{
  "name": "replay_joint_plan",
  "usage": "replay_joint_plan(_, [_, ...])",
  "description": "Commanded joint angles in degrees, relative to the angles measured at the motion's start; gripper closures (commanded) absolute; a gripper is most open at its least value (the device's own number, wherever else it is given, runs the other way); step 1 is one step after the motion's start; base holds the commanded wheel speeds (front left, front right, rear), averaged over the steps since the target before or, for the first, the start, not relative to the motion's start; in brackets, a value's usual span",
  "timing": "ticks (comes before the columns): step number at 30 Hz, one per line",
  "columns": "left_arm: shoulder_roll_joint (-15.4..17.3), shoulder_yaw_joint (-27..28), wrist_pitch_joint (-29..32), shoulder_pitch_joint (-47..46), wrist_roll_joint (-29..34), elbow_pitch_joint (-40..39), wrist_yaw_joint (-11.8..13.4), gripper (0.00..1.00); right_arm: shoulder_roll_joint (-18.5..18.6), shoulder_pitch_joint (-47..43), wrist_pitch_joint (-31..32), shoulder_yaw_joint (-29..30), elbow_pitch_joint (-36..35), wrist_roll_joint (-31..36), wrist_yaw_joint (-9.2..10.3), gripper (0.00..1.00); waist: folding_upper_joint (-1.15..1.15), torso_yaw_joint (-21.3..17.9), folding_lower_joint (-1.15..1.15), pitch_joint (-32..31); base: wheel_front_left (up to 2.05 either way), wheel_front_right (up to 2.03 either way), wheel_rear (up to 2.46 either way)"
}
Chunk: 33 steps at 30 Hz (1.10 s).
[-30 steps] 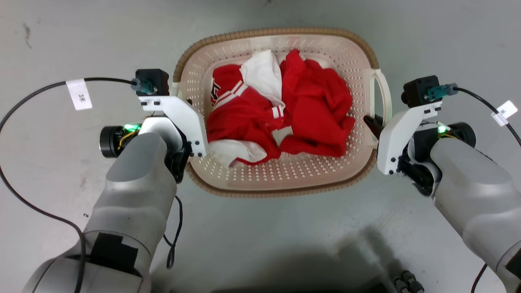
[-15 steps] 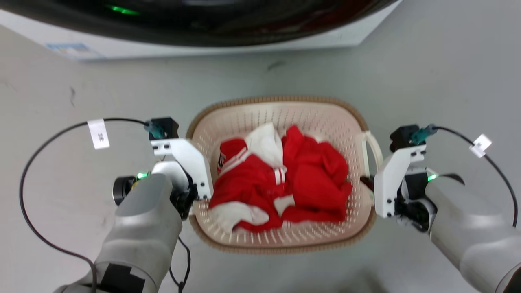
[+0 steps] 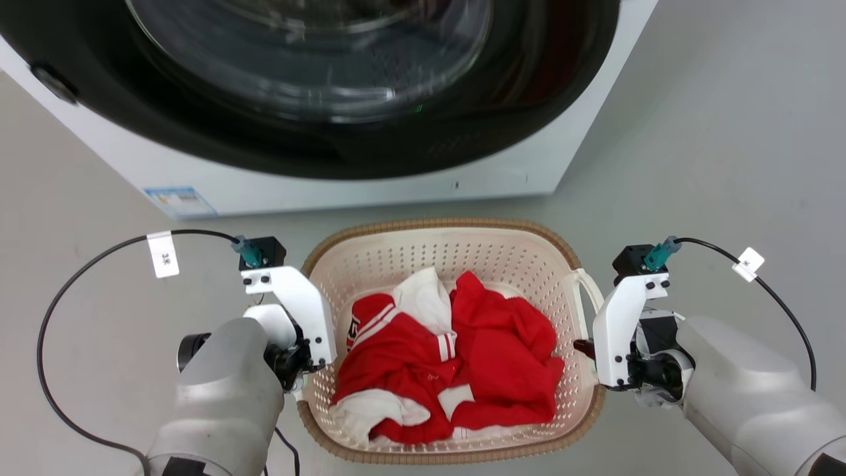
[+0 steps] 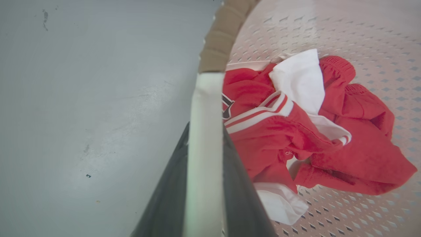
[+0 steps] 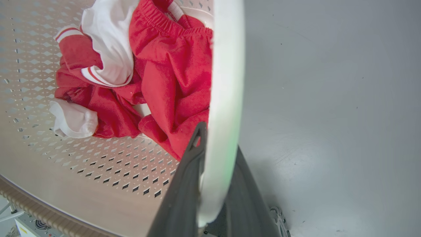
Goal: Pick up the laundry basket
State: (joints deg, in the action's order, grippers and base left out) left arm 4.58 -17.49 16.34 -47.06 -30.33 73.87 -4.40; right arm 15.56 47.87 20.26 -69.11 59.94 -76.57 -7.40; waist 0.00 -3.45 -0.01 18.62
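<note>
Washer (image 3: 344,192) top beyond upper edge

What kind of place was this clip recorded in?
Most likely a laundry area, perhaps a test room set up as one. A front-loading washing machine stands on a bare grey floor, and just in front of it a laundry basket holds red and white clothes.

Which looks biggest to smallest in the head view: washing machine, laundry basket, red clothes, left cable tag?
1. washing machine, though cut off by the frame
2. laundry basket
3. red clothes
4. left cable tag
</note>
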Motion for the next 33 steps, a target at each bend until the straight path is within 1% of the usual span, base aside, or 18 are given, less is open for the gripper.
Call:
replay_joint_plan(1, [0.5,0.0,0.2,0.5,-0.1,0.0,-0.2,1.0,0.1,-0.8,0.5,-0.2,0.3,-0.3,-0.16,1.0,0.0,-0.1,0.01,-3.0,0.0,0.0,0.0])
replay_joint_plan(8, [1.4,-0.1,2.0,2.5,-1.0,0.0,-1.0,1.0,0.9,-0.8,3.0,-0.6,2.6,-1.3,-0.07,1.0,0.0,-0.4,0.01,-9.4,0.0,0.0,0.0])
replay_joint_plan(19, [2.2,-0.1,5.1,5.4,-2.6,0.0,-1.6,1.0,-1.1,-2.6,6.2,-1.5,6.4,-1.7,-0.07,1.0,0.0,-1.5,0.01,-17.2,0.0,0.0,0.0])
replay_joint_plan(33, [2.7,-0.5,8.9,9.4,-4.1,0.0,-2.0,1.0,-3.2,-6.3,10.5,-1.8,9.3,-3.1,-0.06,1.0,0.0,-1.6,0.01,-20.8,0.0,0.0,0.0])
